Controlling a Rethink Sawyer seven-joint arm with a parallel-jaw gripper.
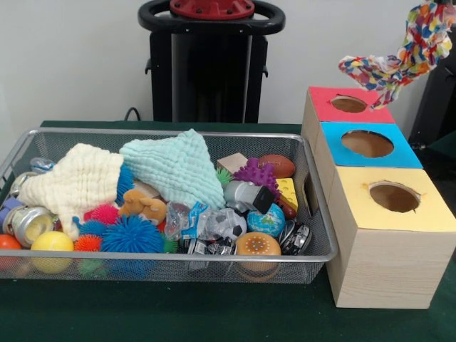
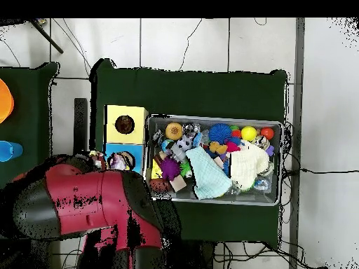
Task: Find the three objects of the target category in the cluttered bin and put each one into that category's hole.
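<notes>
One confetti patchwork piece (image 1: 399, 57) hangs in the air at the top right of the front view, above the red-topped box (image 1: 324, 100). It runs up to the picture's top edge, so its holder is out of frame there. In the overhead view the arm's end with my gripper (image 2: 104, 160) lies over the red and blue boxes, with the piece (image 2: 118, 161) at its tip. The hole (image 1: 394, 197) in the yellow top is open and empty; it also shows in the overhead view (image 2: 125, 125). The wire mesh bin (image 1: 164, 132) is full of clutter. No other confetti piece shows in it.
The bin holds a cream cloth (image 1: 78, 178), a mint cloth (image 1: 174, 167), spiky balls (image 1: 132, 235), a purple spiky toy (image 1: 256, 174), cans and small balls. The blue-topped box (image 1: 367, 144) stands between the red and yellow ones. The red arm (image 2: 91, 203) covers the table's lower left overhead.
</notes>
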